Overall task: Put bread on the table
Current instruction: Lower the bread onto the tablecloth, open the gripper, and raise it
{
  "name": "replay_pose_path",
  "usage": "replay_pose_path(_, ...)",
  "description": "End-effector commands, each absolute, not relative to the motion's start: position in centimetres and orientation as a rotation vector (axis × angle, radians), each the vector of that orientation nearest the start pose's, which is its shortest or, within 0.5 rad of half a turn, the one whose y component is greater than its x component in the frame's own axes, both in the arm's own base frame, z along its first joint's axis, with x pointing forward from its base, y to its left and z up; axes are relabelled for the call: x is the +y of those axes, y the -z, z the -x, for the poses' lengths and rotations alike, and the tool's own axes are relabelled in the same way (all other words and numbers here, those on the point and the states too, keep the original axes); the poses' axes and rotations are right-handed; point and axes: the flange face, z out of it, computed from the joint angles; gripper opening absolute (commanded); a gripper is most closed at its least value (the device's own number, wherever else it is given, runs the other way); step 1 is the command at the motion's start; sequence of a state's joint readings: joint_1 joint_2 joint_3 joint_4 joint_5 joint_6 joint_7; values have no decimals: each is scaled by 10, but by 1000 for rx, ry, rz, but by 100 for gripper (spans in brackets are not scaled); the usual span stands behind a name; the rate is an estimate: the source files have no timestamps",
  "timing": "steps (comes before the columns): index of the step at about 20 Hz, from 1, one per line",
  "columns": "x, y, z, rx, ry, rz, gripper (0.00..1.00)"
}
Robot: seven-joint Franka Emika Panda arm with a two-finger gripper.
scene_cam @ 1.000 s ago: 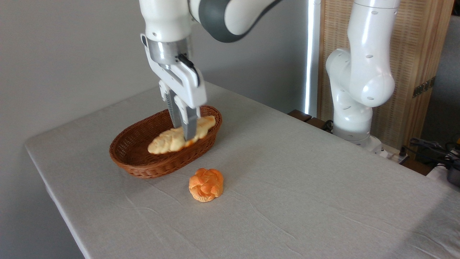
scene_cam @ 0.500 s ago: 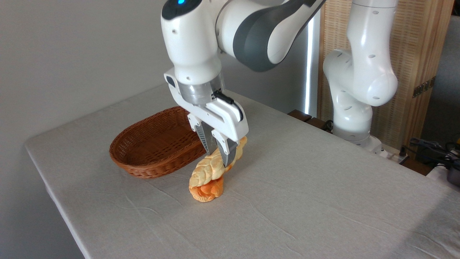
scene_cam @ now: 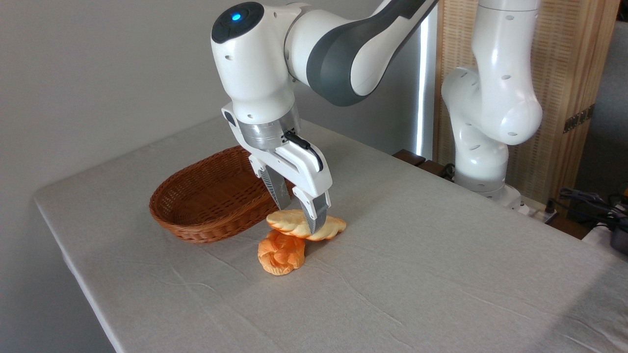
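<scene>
The bread is long, pale yellow with golden twists. It lies across the table, one end touching the round bun, beside the basket. The gripper fingers straddle it, slightly apart.

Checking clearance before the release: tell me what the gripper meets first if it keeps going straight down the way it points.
The braided loaf between the gripper's fingers, then the grey tablecloth just under it. The round bun looks slightly nearer the camera, likely off that line.
</scene>
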State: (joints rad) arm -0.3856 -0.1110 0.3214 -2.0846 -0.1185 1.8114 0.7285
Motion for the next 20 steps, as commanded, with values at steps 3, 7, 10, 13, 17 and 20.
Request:
replay_pose_path(3,-37,-473,-502,1267,-153,3074,100)
replay_pose_path(7,-38,-518,-510,1273,-3,3051,100)
replay_pose_path(10,-57,-549,-512,1318,91,3006,100)
replay_pose_path(13,-62,-577,-517,1323,168,2965,100)
replay_pose_path(17,-70,-592,-523,1334,207,2934,100)
replay_pose_path(20,-68,-586,-523,1340,147,2901,100)
